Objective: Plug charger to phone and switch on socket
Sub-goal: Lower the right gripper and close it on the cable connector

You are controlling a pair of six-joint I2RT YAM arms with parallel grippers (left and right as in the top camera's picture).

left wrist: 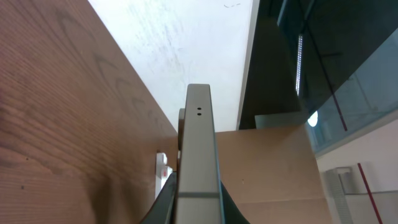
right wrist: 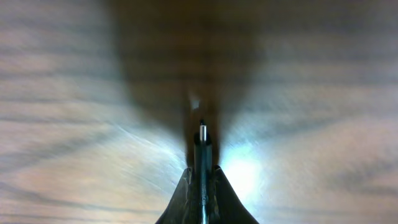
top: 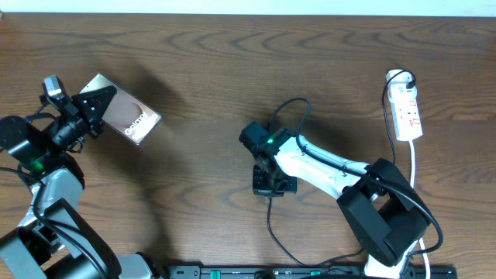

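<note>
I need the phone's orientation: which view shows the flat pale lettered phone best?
Overhead: the flat pale phone shows its lettered face, one end in the left hand. Left wrist shows only its thin edge; right wrist, nothing.

The phone (top: pixel 130 118): pale slab with a brownish oval and white lettering, angled diagonally, far left. The charger (right wrist: pixel 201 146): thin black cable, plug tip protruding, mid-table. The socket (top: pixel 408 111): white strip with red marks, far right.

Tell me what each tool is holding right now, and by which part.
The left tool grips the phone by one short end. The right tool pinches the charger just behind its plug tip, which pokes out ahead.
</note>
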